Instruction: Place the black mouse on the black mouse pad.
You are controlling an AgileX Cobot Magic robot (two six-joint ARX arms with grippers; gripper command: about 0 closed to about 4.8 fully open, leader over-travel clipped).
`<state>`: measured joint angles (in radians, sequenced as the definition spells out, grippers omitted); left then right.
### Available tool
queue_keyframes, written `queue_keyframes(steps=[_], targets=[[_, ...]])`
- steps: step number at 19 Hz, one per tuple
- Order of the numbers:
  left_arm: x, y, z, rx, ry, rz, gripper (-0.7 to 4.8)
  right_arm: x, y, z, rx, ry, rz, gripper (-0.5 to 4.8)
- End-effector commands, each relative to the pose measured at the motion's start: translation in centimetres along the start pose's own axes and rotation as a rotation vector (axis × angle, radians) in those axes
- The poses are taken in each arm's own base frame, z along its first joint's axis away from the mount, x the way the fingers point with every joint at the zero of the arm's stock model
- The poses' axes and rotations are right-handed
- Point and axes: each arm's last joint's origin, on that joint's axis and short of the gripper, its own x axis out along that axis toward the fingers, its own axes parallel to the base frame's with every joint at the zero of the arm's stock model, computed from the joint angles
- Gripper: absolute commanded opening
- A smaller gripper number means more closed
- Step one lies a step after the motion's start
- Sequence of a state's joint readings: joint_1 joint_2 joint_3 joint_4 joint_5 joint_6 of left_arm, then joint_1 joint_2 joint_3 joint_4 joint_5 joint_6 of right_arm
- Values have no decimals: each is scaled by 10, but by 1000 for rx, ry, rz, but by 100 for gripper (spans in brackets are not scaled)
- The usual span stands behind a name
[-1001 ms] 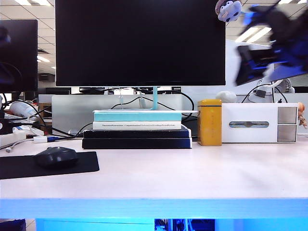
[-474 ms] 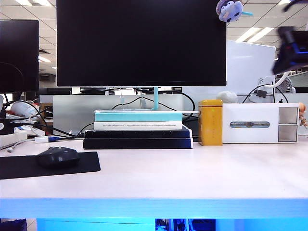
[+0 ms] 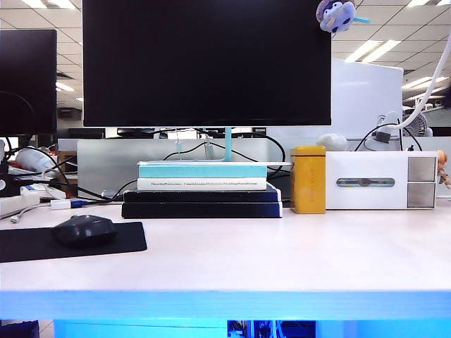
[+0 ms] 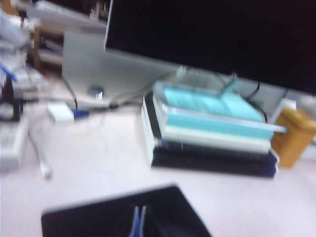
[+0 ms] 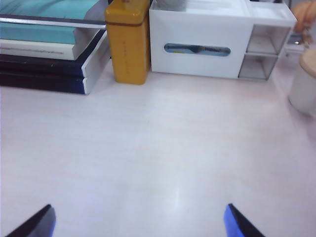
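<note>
Black mouse [image 3: 84, 229] sat on the black mouse pad [image 3: 42, 243]. Left claw [image 4: 139, 219] looked nearly closed, holding nothing; right claw [image 5: 138, 219] gaped. A careless return could nudge it off.

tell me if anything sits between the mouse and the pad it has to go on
Nothing does: the mouse already rests on the pad at the table's left. The left gripper hangs over the pad's edge, fingers nearly together. The right gripper is open above bare table well short of the yellow tin.
</note>
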<state>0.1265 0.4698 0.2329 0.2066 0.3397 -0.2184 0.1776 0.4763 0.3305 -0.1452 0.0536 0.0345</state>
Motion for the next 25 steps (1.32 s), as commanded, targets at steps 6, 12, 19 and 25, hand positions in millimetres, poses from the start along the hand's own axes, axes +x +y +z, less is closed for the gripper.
queue_keyframes(steps=[6, 12, 19, 25], targets=[[-30, -3, -41, -90, -40, -36, 28, -34, -3, -33, 143, -136, -3, 479], [-32, 1, -63, 14, 19, -3, 83, -19, 0, -67, 40, -107, 33, 479], [-32, 1, -61, 133, -2, -8, 85, -11, 1, -78, -128, -140, -27, 479], [-32, -1, -61, 216, -2, -45, 85, -11, -1, -78, -156, -138, -77, 479]])
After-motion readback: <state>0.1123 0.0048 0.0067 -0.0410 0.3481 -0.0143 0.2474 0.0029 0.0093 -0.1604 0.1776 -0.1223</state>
